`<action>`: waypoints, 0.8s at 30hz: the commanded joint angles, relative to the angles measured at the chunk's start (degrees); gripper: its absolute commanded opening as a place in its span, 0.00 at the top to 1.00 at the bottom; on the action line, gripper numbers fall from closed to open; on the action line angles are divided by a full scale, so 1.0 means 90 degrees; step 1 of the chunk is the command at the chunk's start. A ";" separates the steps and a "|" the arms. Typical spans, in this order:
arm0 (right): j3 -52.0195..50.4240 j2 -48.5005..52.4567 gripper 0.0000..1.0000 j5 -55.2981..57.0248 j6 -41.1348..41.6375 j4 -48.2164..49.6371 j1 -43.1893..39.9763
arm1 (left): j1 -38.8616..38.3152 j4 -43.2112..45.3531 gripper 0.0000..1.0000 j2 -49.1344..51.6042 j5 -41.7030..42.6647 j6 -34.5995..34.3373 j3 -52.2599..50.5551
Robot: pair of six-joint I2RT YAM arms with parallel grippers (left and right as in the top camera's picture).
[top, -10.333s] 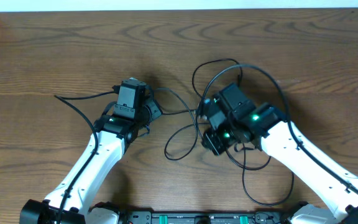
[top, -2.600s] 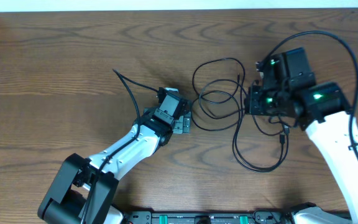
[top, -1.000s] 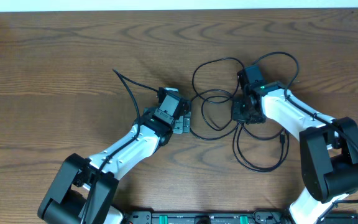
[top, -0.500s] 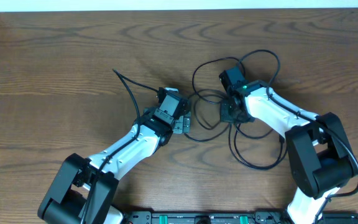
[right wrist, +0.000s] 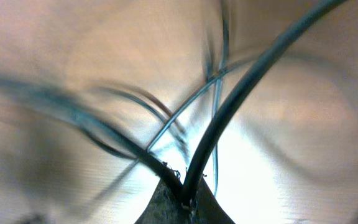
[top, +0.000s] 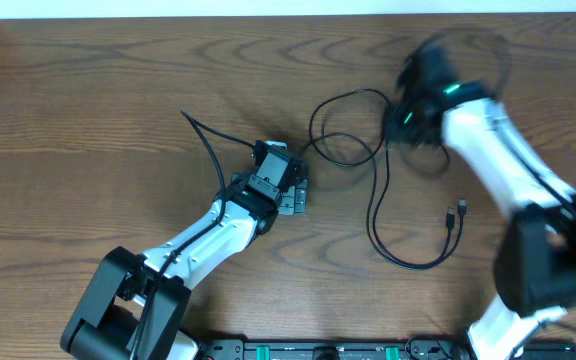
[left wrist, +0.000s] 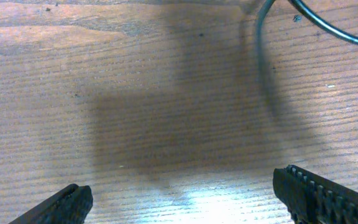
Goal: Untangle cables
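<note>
Pulling away up and to the right, the right gripper (top: 410,110) has its fingers pressed together on a black cable (top: 372,210); its wrist view shows two strands running out of the pinched tips. The arm is a blur, so it's moving fast. That tug has drawn the knot in the middle of the table (top: 88,90) open. I'd say a strand is coming free, since one long run now lies in a loose U with its plug (top: 453,212) well apart. A loop remains near the left gripper (top: 291,196), whose fingers stand spread over bare wood, holding nothing. Half a second back the right gripper sat low in the tangle, with several loops crossing there. The left arm hasn't budged.
</note>
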 commanded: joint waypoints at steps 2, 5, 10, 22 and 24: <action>0.1341 -0.1200 0.99 -0.1224 -0.0522 -0.0032 -0.0508 | 0.0041 -0.0002 0.02 -0.0039 -0.0131 0.0087 0.0053; 0.1787 -0.1501 0.99 -0.1188 -0.0571 -0.0044 -0.0707 | 0.0041 -0.0002 0.02 -0.0039 -0.0131 0.0087 0.0053; 0.1977 -0.1671 0.99 0.0015 -0.0806 0.0136 -0.0981 | 0.0041 -0.0002 0.02 -0.0036 -0.0131 0.0087 0.0053; 0.2820 -0.1668 0.99 -0.0228 -0.1484 0.1197 -0.1605 | 0.0041 -0.0002 0.02 -0.0039 -0.0131 0.0087 0.0053; 0.3135 -0.1668 0.99 -0.0141 -0.1683 0.1124 -0.1603 | 0.0041 0.0061 0.02 -0.0036 -0.0063 -0.0002 0.0053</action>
